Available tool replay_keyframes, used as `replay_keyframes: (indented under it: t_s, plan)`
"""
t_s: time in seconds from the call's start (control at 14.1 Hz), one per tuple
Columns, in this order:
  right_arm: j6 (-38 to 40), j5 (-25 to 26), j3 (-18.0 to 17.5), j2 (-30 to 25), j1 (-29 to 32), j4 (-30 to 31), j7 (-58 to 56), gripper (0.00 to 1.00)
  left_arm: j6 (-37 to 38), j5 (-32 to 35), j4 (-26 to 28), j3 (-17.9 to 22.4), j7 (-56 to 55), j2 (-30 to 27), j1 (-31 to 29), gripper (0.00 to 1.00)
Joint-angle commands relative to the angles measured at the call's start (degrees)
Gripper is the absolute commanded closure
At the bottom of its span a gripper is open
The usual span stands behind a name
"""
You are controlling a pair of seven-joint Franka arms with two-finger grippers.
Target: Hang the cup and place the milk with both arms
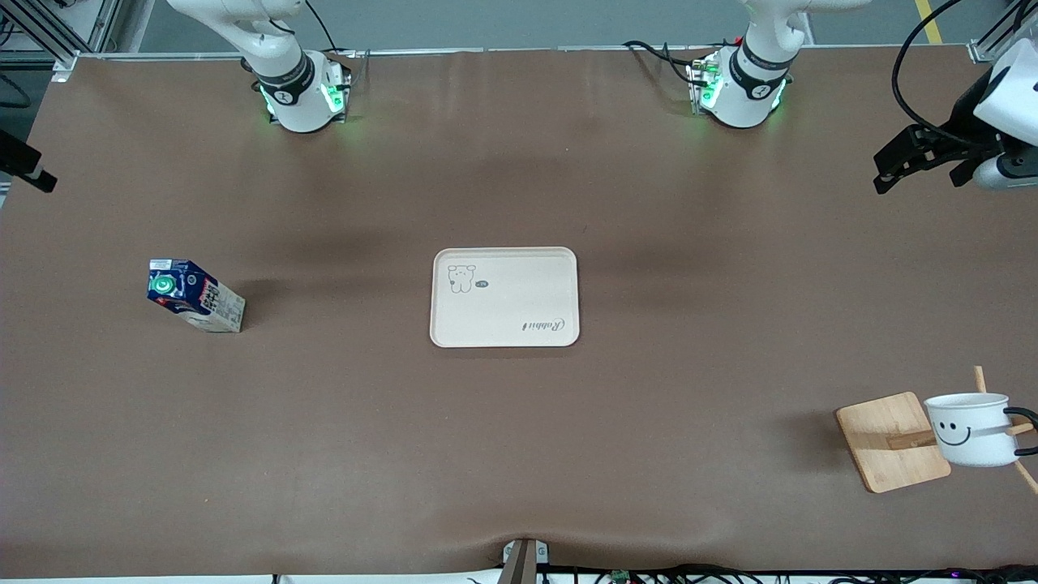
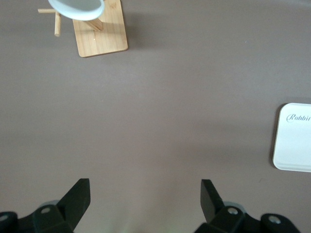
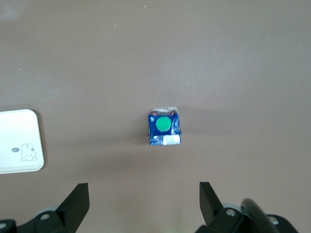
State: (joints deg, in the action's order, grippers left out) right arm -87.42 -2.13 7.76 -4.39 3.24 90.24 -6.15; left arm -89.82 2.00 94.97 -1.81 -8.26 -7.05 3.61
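Both jaws wide, empty — milk (image 3: pixel 164 126), cup (image 1: pixel 971 430) untouched.

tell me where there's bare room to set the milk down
Bare brown table lies between the blue gable-top milk carton and the cream rectangular tray, and between the tray and the bamboo rack base. The tray itself holds nothing. It is crowded only at the white smiley mug on the rack.

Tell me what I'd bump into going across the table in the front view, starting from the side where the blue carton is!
milk → tray → wooden rack → cup, hanging on the rack's peg.
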Motion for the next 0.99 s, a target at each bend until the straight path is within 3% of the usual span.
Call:
replay_keyframes:
  t_s: [0.0,0.64,0.92]
  plan:
    - [4.5,0.7,0.1,5.9,-0.5,-8.6,-0.9,0.0,0.6,-0.4,-2.0,0.6,2.7,0.9,0.5,0.0]
    - [6.2,0.9,0.4,5.5,-1.2,-7.5,-1.1,0.0,2.2,-0.2,-2.4,0.6,2.5,1.2,0.4,0.0]
    - [6.7,3.5,0.2,5.1,-1.2,-7.4,-1.1,0.0,2.2,-0.1,-2.9,0.7,2.4,1.2,0.3,0.0]
